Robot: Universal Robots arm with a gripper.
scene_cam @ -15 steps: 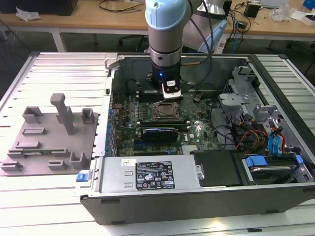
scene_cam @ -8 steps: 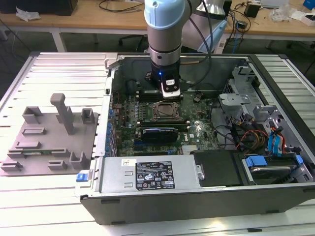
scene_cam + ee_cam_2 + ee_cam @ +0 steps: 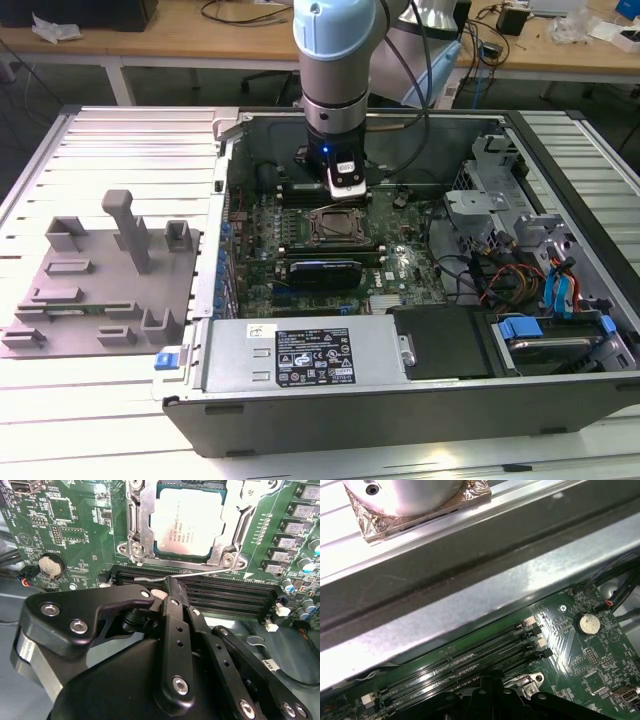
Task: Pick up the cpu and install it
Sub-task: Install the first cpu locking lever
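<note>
Bright, even light from above is washing the exterior view, making the slatted table [image 3: 120,130] gleam pale while the inside of the case [image 3: 400,420] is sitting in softer shade and a small blue light [image 3: 327,152] is glowing on the arm's wrist. In the second wrist view, glare is bleaching the cpu [image 3: 187,527] almost white, and the claw [image 3: 170,587] is showing as a dark mass with a dull sheen along its edges. In the first wrist view, a broad streak of reflection is running along the wall [image 3: 520,580], the foil [image 3: 420,515] is glinting, and the slots [image 3: 470,660] are catching thin highlights.
</note>
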